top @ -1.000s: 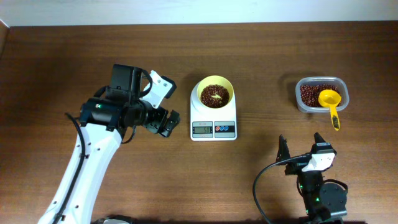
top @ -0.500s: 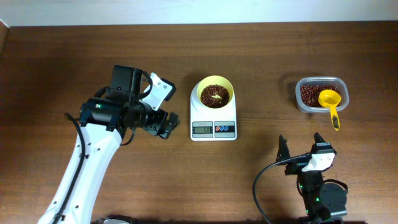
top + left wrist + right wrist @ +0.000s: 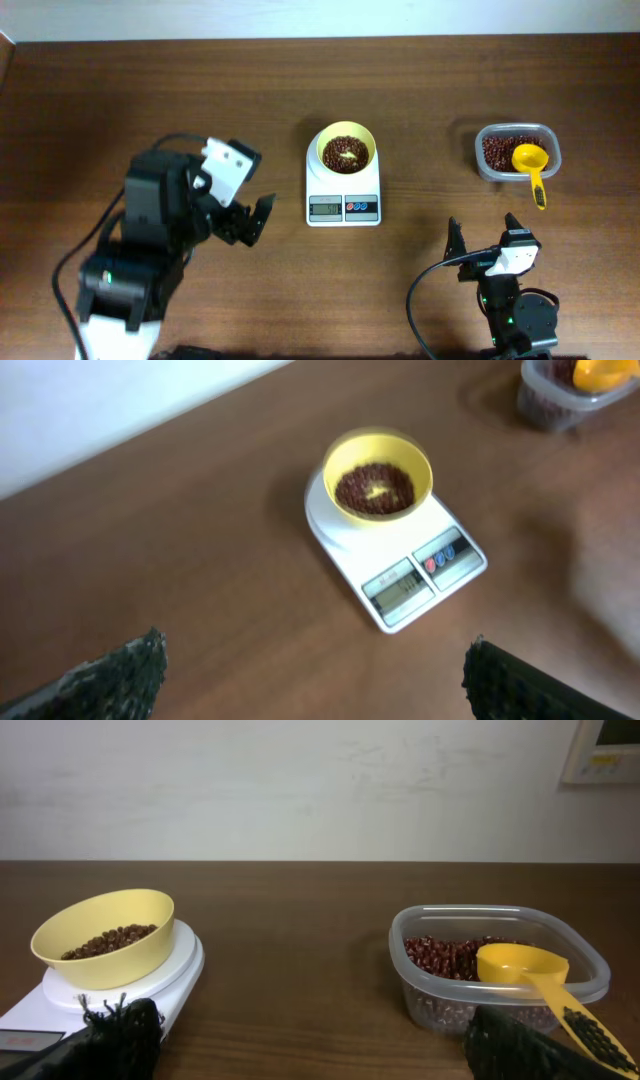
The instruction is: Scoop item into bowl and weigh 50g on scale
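Observation:
The pale yellow bowl (image 3: 327, 141) stands on the white scale (image 3: 343, 195) at the table's middle, with dark reddish-brown beans (image 3: 345, 155) in it. My left gripper (image 3: 250, 222) is open and empty, left of the scale and apart from it. In the left wrist view the bowl (image 3: 330, 475), its beans (image 3: 373, 488) and the scale (image 3: 345, 540) lie ahead of the wide-apart fingers of that gripper (image 3: 315, 645). My right gripper (image 3: 482, 232) rests open near the front edge. In its wrist view the right gripper (image 3: 312, 1020) sits between the bowl (image 3: 110, 960) and the container.
A clear plastic container (image 3: 490, 160) of beans stands at the right, with a yellow handled scoop (image 3: 531, 165) lying in it, handle over the front rim. The right wrist view shows the container (image 3: 500, 990) and scoop (image 3: 525, 965) close by. A white wall runs along the far edge.
The left arm has pulled back toward the front left, away from the scale, with its gripper still open. The right arm, bowl and scoop have not moved.

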Robot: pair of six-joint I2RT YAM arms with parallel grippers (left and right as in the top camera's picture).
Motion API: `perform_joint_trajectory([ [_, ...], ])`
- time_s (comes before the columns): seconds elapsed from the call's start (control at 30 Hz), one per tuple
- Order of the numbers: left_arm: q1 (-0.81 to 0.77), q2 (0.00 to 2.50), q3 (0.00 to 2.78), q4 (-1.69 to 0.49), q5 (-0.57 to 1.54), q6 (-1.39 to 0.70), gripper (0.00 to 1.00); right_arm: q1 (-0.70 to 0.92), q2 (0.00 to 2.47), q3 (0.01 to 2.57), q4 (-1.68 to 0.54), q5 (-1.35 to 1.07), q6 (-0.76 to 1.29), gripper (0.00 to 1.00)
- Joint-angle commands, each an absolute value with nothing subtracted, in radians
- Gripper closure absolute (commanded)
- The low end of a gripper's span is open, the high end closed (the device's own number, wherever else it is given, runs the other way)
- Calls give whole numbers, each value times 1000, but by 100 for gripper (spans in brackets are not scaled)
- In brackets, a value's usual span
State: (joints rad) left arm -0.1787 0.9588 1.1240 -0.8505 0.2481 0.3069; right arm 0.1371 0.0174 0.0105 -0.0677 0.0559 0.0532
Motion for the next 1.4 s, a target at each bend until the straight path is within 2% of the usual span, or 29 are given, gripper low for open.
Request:
perform_joint_trajectory([
  [0.0, -170, 748, 926, -759, 221, 311, 1, 130, 15, 6, -77, 57, 59, 1],
  [0.17, -15, 413, 594, -523, 292, 311, 1, 130, 15, 6, -77, 57, 59, 1],
  [0.3, 75, 222, 422, -426, 288, 311, 1, 130, 15, 6, -77, 57, 59, 1],
  [0.4, 94, 142, 337, -342, 287, 310, 1, 130, 15, 6, -77, 57, 59, 1],
  [0.67, 96, 7, 6, 122, 209, 195, 1, 130, 15, 6, -77, 57, 59, 1],
  [0.8, 96, 5, 9, 109, 182, 167, 1, 130, 15, 6, -77, 57, 59, 1],
  [0.97, 96, 5, 9, -24, 89, -58, 1, 130, 15, 6, -77, 57, 59, 1],
  [1.07, 96, 5, 9, -78, 68, -47, 1, 130, 15, 6, -77, 57, 59, 1],
  [1.2, 94, 5, 9, -79, 63, 89, 1, 130, 15, 6, -77, 57, 59, 1],
  [1.37, 93, 5, 9, -81, 56, 100, 1, 130, 15, 6, -77, 57, 59, 1],
])
